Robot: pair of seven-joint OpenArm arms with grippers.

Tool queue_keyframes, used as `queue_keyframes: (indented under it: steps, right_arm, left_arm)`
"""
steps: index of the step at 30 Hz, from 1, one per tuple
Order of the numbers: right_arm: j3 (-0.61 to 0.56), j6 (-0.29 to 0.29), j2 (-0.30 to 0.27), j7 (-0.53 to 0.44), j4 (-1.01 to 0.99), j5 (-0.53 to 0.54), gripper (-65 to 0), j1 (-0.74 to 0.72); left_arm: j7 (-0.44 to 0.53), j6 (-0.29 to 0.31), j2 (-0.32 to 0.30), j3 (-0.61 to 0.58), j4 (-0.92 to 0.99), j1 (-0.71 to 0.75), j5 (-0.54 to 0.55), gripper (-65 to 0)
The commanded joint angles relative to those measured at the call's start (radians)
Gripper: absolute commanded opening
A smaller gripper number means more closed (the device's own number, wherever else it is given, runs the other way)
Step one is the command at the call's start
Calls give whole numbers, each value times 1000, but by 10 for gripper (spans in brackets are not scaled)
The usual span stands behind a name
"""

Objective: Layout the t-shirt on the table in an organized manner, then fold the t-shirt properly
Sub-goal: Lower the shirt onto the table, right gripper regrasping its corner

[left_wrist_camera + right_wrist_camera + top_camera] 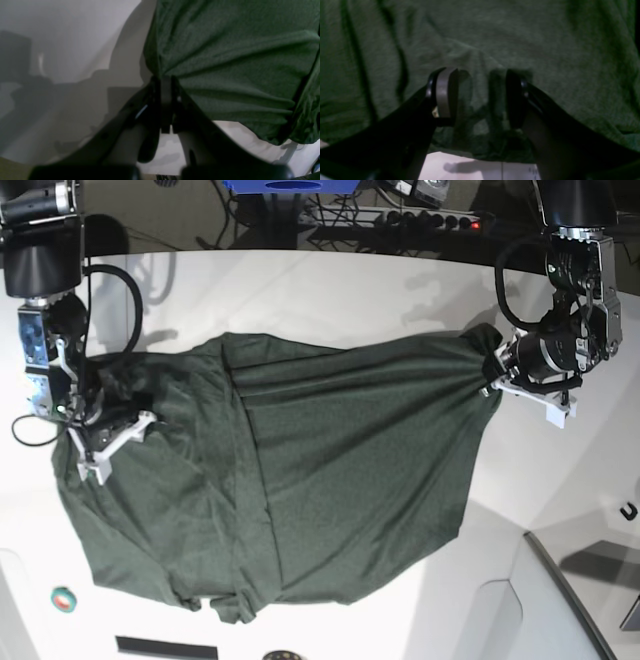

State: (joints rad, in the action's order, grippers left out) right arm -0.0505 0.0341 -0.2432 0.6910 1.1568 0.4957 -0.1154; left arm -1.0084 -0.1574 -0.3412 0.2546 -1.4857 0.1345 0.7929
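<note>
The dark green t-shirt (340, 480) lies spread and wrinkled across the white table (330, 290). My left gripper (492, 365) is at the shirt's far right corner and pulls the cloth into a bunched point. In the left wrist view the left gripper (165, 82) is shut on the t-shirt (225, 50), with folds fanning out from the pinch over the table (70, 37). My right gripper (120, 438) hovers over the shirt's left side. In the right wrist view the right gripper (480, 97) is open, its fingers (442, 95) set on the t-shirt (495, 37) near its hem, where the table (470, 167) shows.
A small round green and red object (63, 598) sits near the table's front left. A black hook (628, 510) lies at the right edge. A power strip (430, 220) and cables run behind the table. A raised panel edge (560, 580) crosses the front right.
</note>
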Motion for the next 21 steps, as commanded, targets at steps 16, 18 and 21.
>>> queue_keyframes:
  steps: [16,18,21]
  right_arm:
    - [7,-6,-8,-9,-16,7,-641,-17]
    - [13,-7,-8,-6,15,8,-650,-13]
    - [13,-12,-9,26,114,8,-650,15]
  left_arm:
    - [9,3,-17,7,-13,-11,9,-650]
    - [9,3,-17,7,-13,-11,9,-650]
    - [9,3,-17,7,-13,-11,9,-650]
